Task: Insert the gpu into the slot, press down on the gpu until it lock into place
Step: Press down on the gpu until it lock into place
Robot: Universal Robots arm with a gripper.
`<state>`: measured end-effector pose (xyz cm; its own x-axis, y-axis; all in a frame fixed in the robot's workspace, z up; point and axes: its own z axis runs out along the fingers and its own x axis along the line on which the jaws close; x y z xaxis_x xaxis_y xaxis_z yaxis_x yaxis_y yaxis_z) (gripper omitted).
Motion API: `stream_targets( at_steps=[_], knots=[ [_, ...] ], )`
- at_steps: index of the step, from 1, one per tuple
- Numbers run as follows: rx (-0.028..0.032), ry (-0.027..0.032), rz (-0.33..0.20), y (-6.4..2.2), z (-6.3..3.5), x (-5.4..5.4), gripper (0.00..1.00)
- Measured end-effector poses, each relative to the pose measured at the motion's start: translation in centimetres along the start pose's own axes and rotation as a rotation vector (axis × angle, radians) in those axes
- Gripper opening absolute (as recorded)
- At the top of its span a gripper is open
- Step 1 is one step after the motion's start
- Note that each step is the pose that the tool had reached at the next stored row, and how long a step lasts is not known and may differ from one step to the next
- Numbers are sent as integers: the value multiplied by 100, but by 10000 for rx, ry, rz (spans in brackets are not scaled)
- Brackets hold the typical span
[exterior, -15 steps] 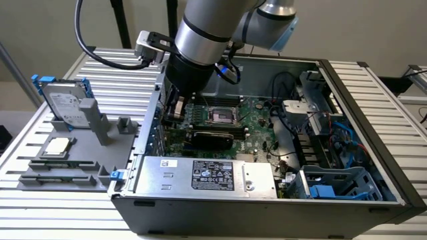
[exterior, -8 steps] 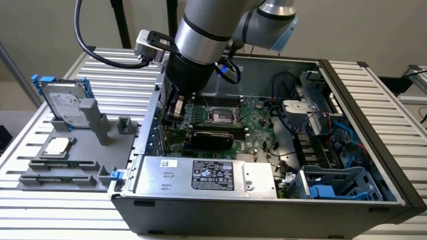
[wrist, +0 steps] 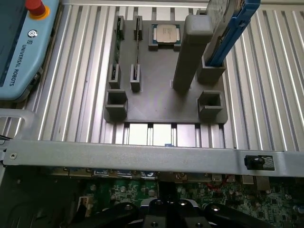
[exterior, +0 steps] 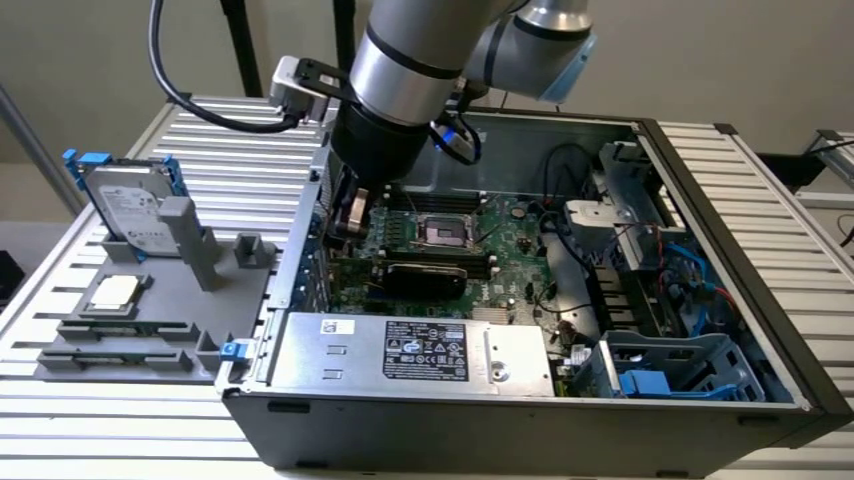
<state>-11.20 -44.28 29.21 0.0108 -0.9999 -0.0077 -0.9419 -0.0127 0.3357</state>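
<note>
One card seated, pincer pressed together above the board

The gpu [exterior: 420, 275] stands on edge on the motherboard [exterior: 514, 235] behind the power supply [exterior: 414, 350]. The gripper [wrist: 167, 209], pressed together and holding nothing, hangs low inside the case, likely placed for pushing down.

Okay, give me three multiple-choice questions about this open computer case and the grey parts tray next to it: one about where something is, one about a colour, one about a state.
1. Where does the hard drive stand?
A. On the grey tray, outside the computer case
B. Inside the case, on the motherboard
C. On top of the power-supply box

2. What colour is the hard drive's carrier frame?
A. Red
B. Blue
C. Yellow

3. How is the case?
A. Closed by a side panel
B. Open, motherboard exposed
C. Covered by a cloth

Answers: 1 A, the drive leans upright in the tray at the exterior view's left. 2 B, blue rails edge the drive. 3 B, the boards and the silver power-supply box lie in plain sight.
</note>
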Motion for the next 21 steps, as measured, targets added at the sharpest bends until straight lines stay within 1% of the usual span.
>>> stream_targets(
  at_steps=[14,21],
  knots=[
    [-1,-11,22,13,5,-44,11],
    [-21,-22,52,17,3,-47,11]
  ],
)
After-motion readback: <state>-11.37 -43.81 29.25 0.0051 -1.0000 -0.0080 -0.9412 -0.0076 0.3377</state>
